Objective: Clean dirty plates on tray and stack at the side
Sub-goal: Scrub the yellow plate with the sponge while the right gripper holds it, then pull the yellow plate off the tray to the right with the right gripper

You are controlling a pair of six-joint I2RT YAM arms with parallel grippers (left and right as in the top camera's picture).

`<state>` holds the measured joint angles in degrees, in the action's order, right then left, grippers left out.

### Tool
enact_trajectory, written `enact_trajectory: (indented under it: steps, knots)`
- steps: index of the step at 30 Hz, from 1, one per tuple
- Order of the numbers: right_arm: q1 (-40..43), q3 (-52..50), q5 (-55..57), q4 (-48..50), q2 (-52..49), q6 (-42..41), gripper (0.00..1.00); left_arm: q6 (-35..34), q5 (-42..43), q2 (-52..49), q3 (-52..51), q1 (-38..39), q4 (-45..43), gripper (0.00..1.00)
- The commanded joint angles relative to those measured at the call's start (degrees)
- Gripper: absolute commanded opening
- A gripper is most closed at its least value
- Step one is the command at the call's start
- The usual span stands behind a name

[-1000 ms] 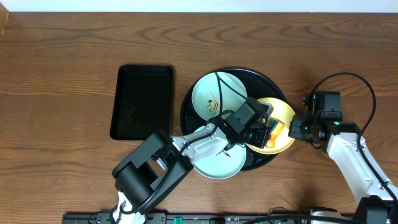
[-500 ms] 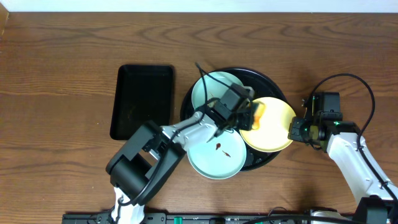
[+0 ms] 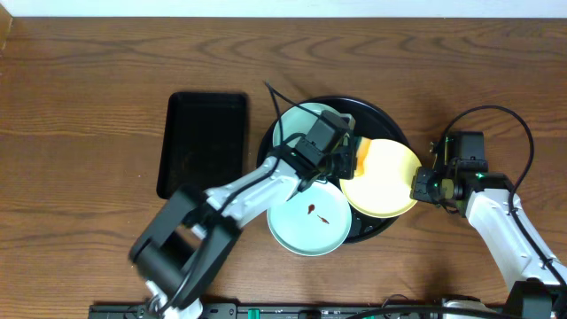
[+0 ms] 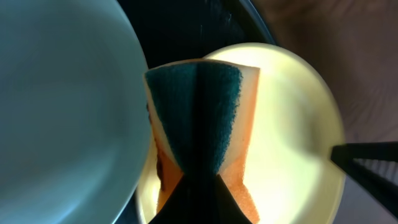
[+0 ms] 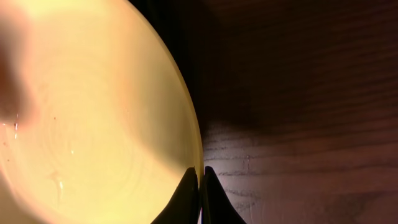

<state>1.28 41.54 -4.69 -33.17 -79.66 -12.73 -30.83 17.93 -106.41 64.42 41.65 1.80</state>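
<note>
Scrubbing the yellow plate (image 3: pixel 385 182) looks to be the step in hand. It sits at the right of the round tray (image 3: pixel 266 155), its right rim pinched between the closed fingers of the right gripper (image 5: pixel 200 179). The left arm reaches diagonally across the smeared mint plate (image 3: pixel 310 221), and the left gripper (image 3: pixel 350 152) clamps an orange sponge (image 4: pixel 221 112) at the yellow plate's left edge, though contact is hard to judge. The next move probably calls for carrying the pad left to the black rectangular tray while the rim grip moves the plate off to the right.
</note>
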Motion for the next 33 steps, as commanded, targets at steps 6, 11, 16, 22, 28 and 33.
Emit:
enact_trajectory:
  steps: [6,11,16,22,28,33]
  knots:
    - [-0.72,0.61,1.55,0.22,-0.07,1.22,0.01,8.33,-7.17,11.41,1.11,-0.57,11.76,0.08]
    - [-0.72,0.63,1.68,3.26,-0.07,2.21,0.01,8.31,-17.11,14.78,1.11,-2.25,23.89,0.07]
    - [-0.72,1.09,7.56,4.92,0.35,1.4,0.01,8.31,-17.79,17.55,1.11,-7.34,29.64,0.07]
    - [-0.7,4.28,12.48,4.07,4.59,1.01,0.01,8.35,-17.79,20.9,1.11,-14.23,34.05,0.07]
    - [-0.72,7.76,15.17,4.63,10.21,5.38,0.01,8.35,-17.79,23.78,1.11,-19.93,37.11,0.07]
    - [-1.86,9.49,15.15,5.68,13.22,14.99,0.01,8.33,-17.79,24.46,1.09,-22.58,37.88,0.07]
